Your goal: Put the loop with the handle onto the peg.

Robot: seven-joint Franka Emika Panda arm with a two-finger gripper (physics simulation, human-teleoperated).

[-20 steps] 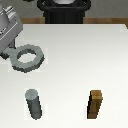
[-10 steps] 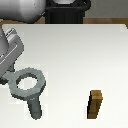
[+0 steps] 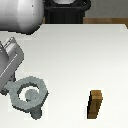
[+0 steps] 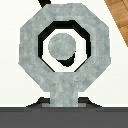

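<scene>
1. I see a plain white table [image 3: 75, 55], with a dark block-shaped thing [image 3: 66, 11] past its far edge. A strip of wood-coloured floor [image 4: 120, 12] shows in one corner of the wrist view.
2. A brown wooden block [image 3: 95, 104] stands upright on the table, well apart from the ring, toward the exterior view's right.
3. Exterior view: the loop with the handle [image 3: 28, 94] sits low at the exterior view's left, the peg [image 3: 31, 95] visible through its hole and below it. I can't tell from here how far down the ring is.
4. Wrist view alone gives alignment: the peg's lighter round top sits inside the hole, slightly off-centre, gap all round.
5. The gripper [image 3: 9, 90] meets the ring at its stub handle. I can't see the fingertips clearly in either view, so I can't tell how wide they stand.
</scene>
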